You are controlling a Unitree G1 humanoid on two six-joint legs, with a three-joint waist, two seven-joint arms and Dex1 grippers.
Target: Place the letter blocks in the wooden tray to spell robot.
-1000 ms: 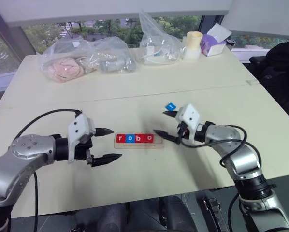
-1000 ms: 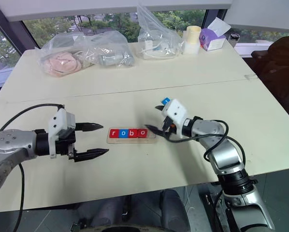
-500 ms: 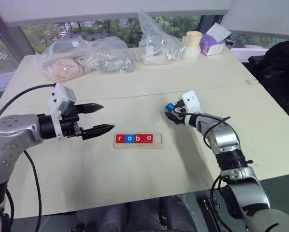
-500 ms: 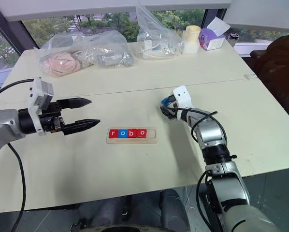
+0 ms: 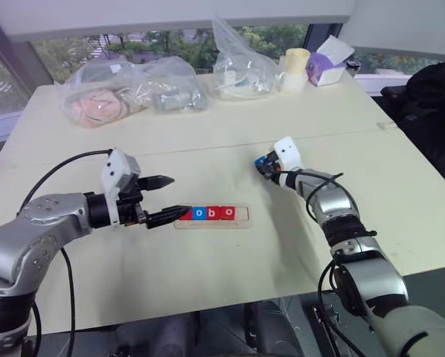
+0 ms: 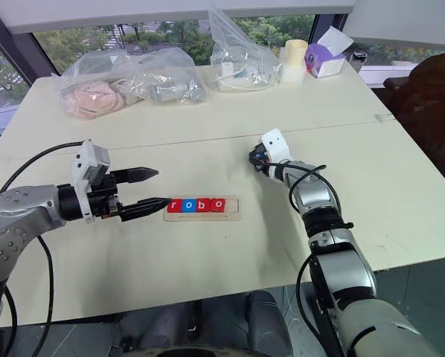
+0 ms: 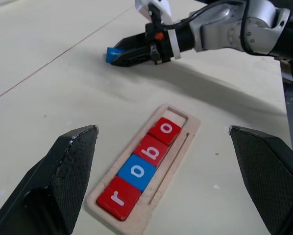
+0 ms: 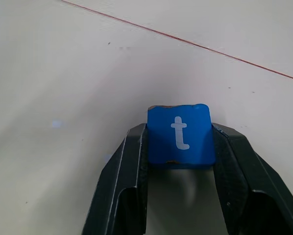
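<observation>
The right gripper (image 8: 178, 161) is pinching the blue t block (image 8: 180, 135) by its two side edges, one finger (image 8: 122, 186) against each, so the white letter faces up and stays readable; gripping the edges also leaves the underside free to be lowered flat into a slot. In the head view that block (image 5: 261, 161) sits at about two o'clock from the wooden tray (image 5: 212, 215), well apart from it, low over or on the pale table (image 5: 207, 141), so I cannot tell whether it has left the surface.

The tray lies near the table's middle with four blocks in its groove reading r (image 7: 116, 198), o (image 7: 134, 172), b (image 7: 150, 151), o (image 7: 165, 130): red, blue, red, red. They are packed to one end, touching each other, which leaves the single bare slot (image 7: 177, 115) at the end nearest the right arm. That gap is where the t belongs, so the word looks one block short of done.

The left gripper (image 5: 163, 199) is spread wide and holds nothing. It hangs at roughly nine o'clock of the tray, its lower finger (image 5: 169, 216) close to the tray's r end, probably parked there to steady the tray or simply to stay out of the other arm's way
</observation>
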